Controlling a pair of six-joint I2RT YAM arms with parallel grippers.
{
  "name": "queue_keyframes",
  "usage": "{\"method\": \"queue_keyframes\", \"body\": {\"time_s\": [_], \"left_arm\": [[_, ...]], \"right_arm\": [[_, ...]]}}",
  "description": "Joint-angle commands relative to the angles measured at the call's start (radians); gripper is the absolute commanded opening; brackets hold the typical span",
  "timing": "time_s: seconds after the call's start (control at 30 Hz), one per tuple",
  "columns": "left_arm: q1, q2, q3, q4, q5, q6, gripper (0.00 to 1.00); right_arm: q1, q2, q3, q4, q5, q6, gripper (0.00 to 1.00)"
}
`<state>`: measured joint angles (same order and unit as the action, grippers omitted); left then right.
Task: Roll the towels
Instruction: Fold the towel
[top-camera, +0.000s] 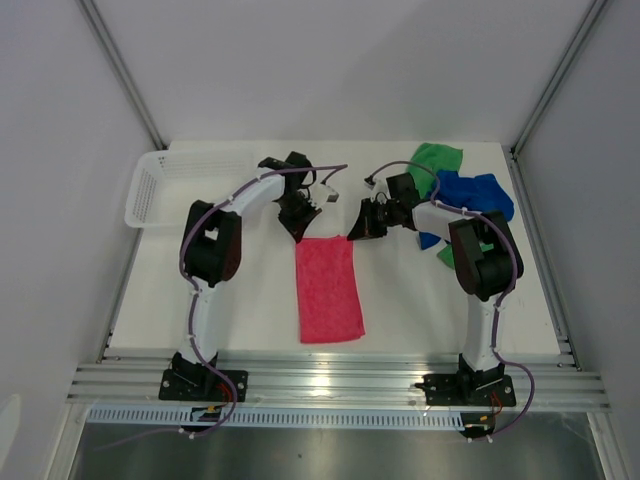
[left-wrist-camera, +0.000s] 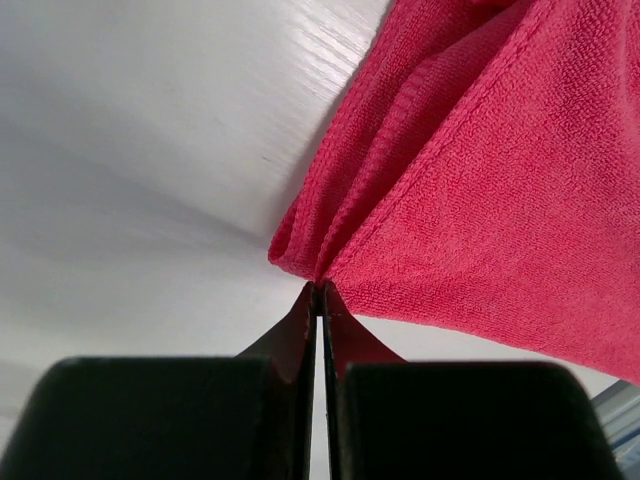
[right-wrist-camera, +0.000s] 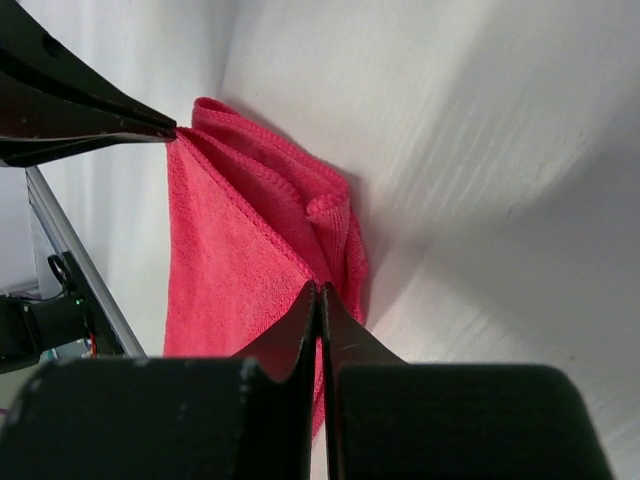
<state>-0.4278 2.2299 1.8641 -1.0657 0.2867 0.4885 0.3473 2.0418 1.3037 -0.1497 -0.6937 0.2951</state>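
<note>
1. Two pinches share one cloth. Farthest left, the white mesh basket (top-camera: 150, 195) stands at the far-left edge of the table (top-camera: 420, 310), partly under the left arm, though I judge it no hazard.
2. The left gripper (left-wrist-camera: 318, 292) is closed tight on the far-left corner of the pink-red towel (left-wrist-camera: 480, 180), with only a thin tip of hem between its fingers. So shallow a bite could slip when the edge is turned over, and the roll would then begin crooked.
3. The pink-red towel lies mid-table between the arms. It is a long strip running from the grippers toward the near edge, flat for most of its length. At the far end, where it is pinched, it is lifted and gathered into soft folds. The cloth is looped, fuzzy fabric with a stitched hem, apparently doubled in layers. Being limp, it will likely sag between the two pinches rather than hold a straight edge.
4. The right gripper (right-wrist-camera: 318, 292) is likewise shut on the far-right corner, with little cloth in its bite. If the two grippers do not travel together, the leading edge will skew and the roll will cone. Drawing them toward each other would bunch the middle.
5. At the far right, the blue towel (top-camera: 478, 192) and green towel (top-camera: 437, 158) lie crumpled and overlapping, unrolled, just beside the right arm (top-camera: 485, 260). That arm could snag or drag them as it sweeps back.
</note>
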Motion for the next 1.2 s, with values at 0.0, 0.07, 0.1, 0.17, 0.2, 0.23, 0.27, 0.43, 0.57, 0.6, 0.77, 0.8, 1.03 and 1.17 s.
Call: {"method": "queue_keyframes", "body": {"time_s": [0.0, 0.07, 0.1, 0.17, 0.2, 0.23, 0.27, 0.43, 0.57, 0.6, 0.77, 0.8, 1.03, 1.17], "left_arm": [[0.012, -0.059, 0.017, 0.032, -0.014, -0.016, 0.01], [0.012, -0.038, 0.030, 0.013, -0.009, -0.014, 0.01], [0.012, -0.036, 0.032, 0.016, -0.011, -0.013, 0.01], [0.012, -0.030, 0.029, 0.023, -0.012, -0.014, 0.01], [0.012, -0.030, 0.027, 0.027, -0.014, -0.014, 0.00], [0.012, -0.027, 0.030, 0.038, -0.023, -0.019, 0.01], [0.012, -0.023, 0.030, 0.041, -0.029, -0.022, 0.01], [0.012, 0.005, 0.069, 0.039, -0.061, -0.074, 0.01], [0.012, 0.011, 0.072, 0.039, -0.081, -0.102, 0.01], [0.012, 0.013, 0.072, 0.039, -0.092, -0.106, 0.01], [0.009, 0.031, 0.087, 0.027, -0.118, -0.120, 0.06], [0.008, 0.033, 0.090, 0.026, -0.122, -0.122, 0.08], [0.008, 0.030, 0.087, 0.030, -0.139, -0.139, 0.18], [0.008, 0.017, 0.080, 0.035, -0.147, -0.142, 0.25]], "right_arm": [[-0.004, -0.029, 0.065, 0.024, 0.016, -0.004, 0.00], [-0.004, -0.006, 0.078, 0.016, 0.016, -0.002, 0.00], [-0.004, -0.002, 0.077, 0.016, 0.019, -0.001, 0.00], [-0.004, 0.014, 0.080, 0.021, 0.022, 0.006, 0.00], [-0.004, 0.018, 0.083, 0.022, 0.023, 0.007, 0.00], [-0.002, 0.024, 0.088, 0.024, 0.032, 0.009, 0.00], [-0.001, 0.029, 0.095, 0.028, 0.039, 0.015, 0.00], [-0.004, 0.076, 0.118, 0.038, 0.063, 0.027, 0.08], [-0.001, 0.096, 0.129, 0.059, 0.069, 0.047, 0.09], [-0.001, 0.100, 0.131, 0.059, 0.069, 0.050, 0.09], [-0.005, 0.107, 0.144, 0.055, 0.074, 0.056, 0.22], [-0.007, 0.104, 0.144, 0.053, 0.082, 0.056, 0.25], [-0.030, 0.043, 0.184, -0.010, 0.149, 0.021, 0.42], [-0.011, -0.023, 0.146, -0.010, 0.187, 0.012, 0.37]]}}
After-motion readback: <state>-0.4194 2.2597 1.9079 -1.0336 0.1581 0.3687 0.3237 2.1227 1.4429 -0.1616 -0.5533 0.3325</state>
